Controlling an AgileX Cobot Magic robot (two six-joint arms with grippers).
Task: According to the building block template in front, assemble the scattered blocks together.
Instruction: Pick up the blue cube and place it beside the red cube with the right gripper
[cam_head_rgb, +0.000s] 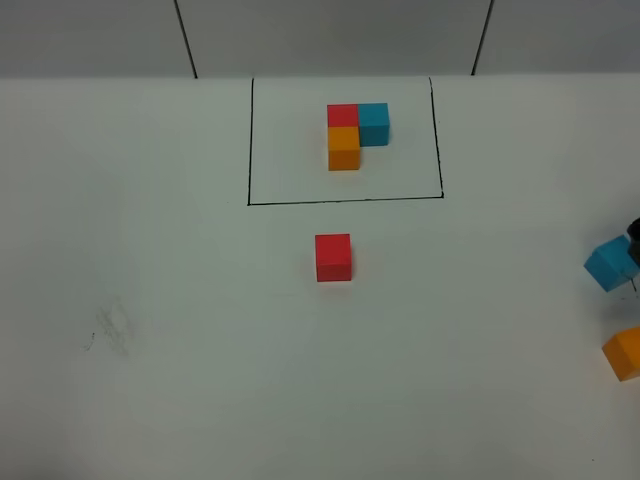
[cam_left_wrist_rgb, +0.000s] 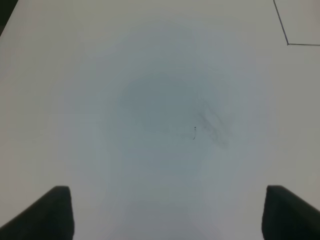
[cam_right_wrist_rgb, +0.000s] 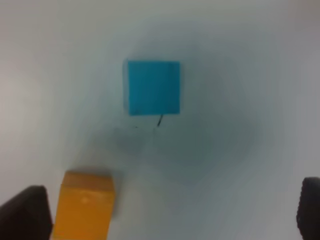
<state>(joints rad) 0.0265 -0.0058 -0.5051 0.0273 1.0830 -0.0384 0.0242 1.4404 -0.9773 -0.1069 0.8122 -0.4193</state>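
Orange cube (cam_head_rgb: 624, 353), blue cube (cam_head_rgb: 608, 264), red cube (cam_head_rgb: 333, 257): three.

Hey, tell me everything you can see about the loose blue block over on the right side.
The loose blue cube is a plain, matte, light blue block with crisp edges. It sits flat on the white table at the right edge of the overhead view, turned askew. Nothing touches it: the orange cube lies apart from it, and the right gripper hangs open nearby without holding it.

White table (cam_right_wrist_rgb: 250, 60), light blue cube (cam_right_wrist_rgb: 153, 87), orange cube (cam_right_wrist_rgb: 84, 206) apart from it, 2 fingers (cam_right_wrist_rgb: 24, 214) spread wide
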